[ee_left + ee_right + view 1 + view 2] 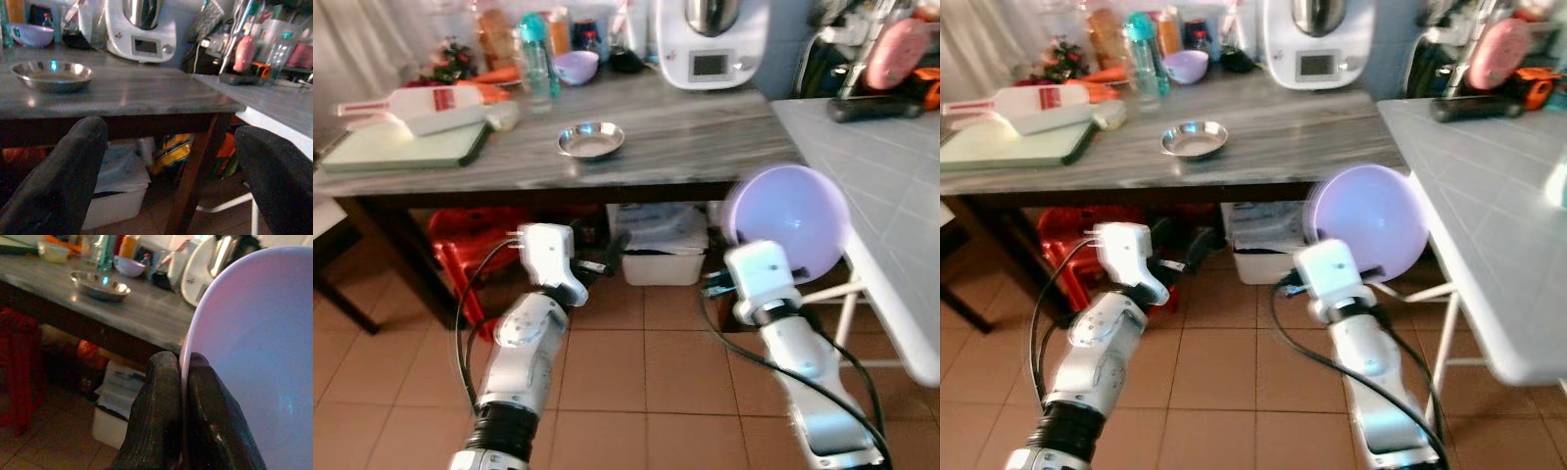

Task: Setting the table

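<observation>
On my left, the left gripper (166,171) hangs released, fingers (54,181) spread wide, in front of the grey desk (685,137). Up on that desk I see a steel dish (591,140) near the middle, and further back a small lilac bowl (576,67) beside what looks like a white kitchen machine (710,44). To the right, my right gripper (182,382) is clenched on the rim of a large lilac bowl (788,220), held upright on edge between the desk and a white table (891,196).
</observation>
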`<state>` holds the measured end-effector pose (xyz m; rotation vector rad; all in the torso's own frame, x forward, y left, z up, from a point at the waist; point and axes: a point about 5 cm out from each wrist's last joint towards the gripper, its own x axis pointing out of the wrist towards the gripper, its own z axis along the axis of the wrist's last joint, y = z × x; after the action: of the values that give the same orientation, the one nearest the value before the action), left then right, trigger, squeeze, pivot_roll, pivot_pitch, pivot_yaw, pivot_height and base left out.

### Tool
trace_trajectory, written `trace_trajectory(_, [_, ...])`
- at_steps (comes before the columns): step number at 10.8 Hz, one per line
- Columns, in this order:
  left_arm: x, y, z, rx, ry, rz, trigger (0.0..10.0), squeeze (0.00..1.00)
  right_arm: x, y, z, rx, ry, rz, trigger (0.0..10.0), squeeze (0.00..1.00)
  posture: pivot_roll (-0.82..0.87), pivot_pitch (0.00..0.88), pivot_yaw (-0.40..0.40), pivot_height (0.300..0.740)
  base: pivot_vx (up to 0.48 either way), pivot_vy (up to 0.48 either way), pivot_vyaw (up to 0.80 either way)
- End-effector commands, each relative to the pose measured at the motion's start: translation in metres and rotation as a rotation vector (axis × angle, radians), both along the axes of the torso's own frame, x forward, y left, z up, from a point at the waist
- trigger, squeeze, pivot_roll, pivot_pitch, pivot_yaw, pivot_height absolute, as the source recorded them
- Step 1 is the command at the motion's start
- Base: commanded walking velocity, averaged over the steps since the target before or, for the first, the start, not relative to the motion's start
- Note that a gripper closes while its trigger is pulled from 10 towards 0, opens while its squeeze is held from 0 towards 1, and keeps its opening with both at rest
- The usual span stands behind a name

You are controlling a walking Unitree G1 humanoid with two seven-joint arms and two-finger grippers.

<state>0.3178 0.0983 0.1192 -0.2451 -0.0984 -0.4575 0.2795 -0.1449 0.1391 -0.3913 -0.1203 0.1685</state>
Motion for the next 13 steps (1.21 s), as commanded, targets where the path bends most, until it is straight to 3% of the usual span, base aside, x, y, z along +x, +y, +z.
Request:
trace_trajectory(1, [0.0005,0.0102,0.0001,0.019,-0.005,0.023,10.0,0.0,-0.0001,0.0092,0.0049,0.021,-0.023,0.028,10.0,0.0,-0.04,0.024,0.053,0.74,0.0,0.461,0.0])
trace_trajectory(5, [-0.0007,0.0068,-0.0004,0.015,-0.009,0.016,10.0,0.0,-0.002,0.01,0.0031,0.019,-0.016,0.038,10.0,0.0,-0.05,0.026,0.047,0.74,0.0,0.46,0.0])
trace_trajectory(6, [-0.0003,0.01,-0.0029,0.046,0.001,0.051,10.0,0.0,-0.0023,0.0097,0.003,0.019,-0.015,0.036,10.0,0.0,-0.05,0.026,0.047,0.74,0.0,0.0,0.0])
trace_trajectory(10, [-0.0053,0.0092,-0.0041,0.027,-0.013,-0.014,10.0,0.0,-0.0032,0.0103,0.0044,0.017,-0.02,0.042,10.0,0.0,-0.05,0.026,0.045,0.74,0.0,0.0,0.0])
trace_trajectory(13, [-0.0092,0.0051,-0.004,0.006,-0.02,-0.065,10.0,0.0,-0.0053,0.0084,0.0031,0.02,-0.016,0.04,10.0,0.0,-0.05,0.027,0.044,0.74,0.343,0.0,0.0])
